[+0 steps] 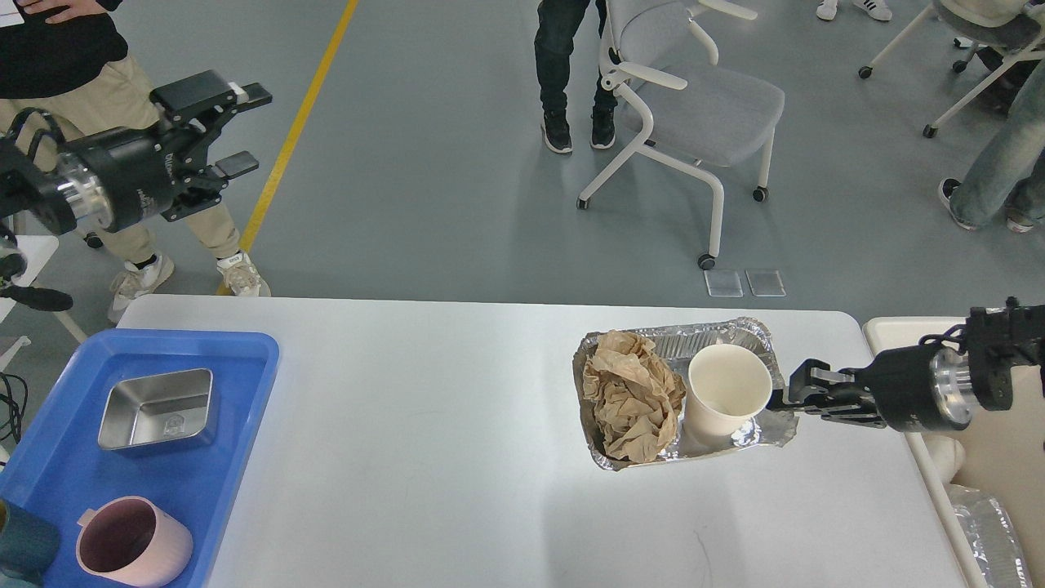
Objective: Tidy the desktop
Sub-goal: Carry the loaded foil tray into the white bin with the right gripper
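The white desktop [424, 441] fills the lower view. A foil tray [735, 335] is held in the air above it at the right, holding a crumpled brown paper [633, 396] and an upright white paper cup [727, 388]. My right gripper [782, 400] comes in from the right and is shut on the foil tray's right rim. My left gripper [245, 131] is open and empty, raised high at the far left, well away from the desktop.
A blue plastic tray [237, 384] on the left holds a steel box [159, 408], a pink mug [131, 543] and a dark teal cup [24, 543]. A cream bin [992, 457] stands at the right edge. A chair [694, 98] and people stand beyond the table.
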`<state>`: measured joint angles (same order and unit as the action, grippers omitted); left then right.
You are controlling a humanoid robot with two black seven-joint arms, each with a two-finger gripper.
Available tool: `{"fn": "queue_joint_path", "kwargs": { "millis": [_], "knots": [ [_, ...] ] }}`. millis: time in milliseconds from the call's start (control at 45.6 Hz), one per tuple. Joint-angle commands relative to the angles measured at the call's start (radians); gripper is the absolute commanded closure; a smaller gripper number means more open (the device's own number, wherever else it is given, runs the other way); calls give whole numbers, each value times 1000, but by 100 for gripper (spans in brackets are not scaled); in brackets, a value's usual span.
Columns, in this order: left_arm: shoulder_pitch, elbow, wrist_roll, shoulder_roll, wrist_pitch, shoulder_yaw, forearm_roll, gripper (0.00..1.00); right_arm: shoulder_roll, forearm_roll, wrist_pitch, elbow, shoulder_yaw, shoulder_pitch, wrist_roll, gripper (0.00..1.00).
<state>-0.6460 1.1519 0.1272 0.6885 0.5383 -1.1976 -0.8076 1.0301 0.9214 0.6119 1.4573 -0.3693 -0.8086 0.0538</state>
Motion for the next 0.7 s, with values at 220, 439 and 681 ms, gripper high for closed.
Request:
{"fn": "queue_joint_path", "kwargs": {
  "millis": [220,439,681],
  "knots": [
    [357,2,-21,-66,34,-339,324,3,38,-88,-12,-18,-5,6,0,100],
    [516,11,-26,-191,147,-555,378,3,113,-252,-55,-43,4,46,0,100],
    [560,9,-28,-274,158,-619,401,3,183,-403,-119,-98,7,134,1,100]
  ]
}}
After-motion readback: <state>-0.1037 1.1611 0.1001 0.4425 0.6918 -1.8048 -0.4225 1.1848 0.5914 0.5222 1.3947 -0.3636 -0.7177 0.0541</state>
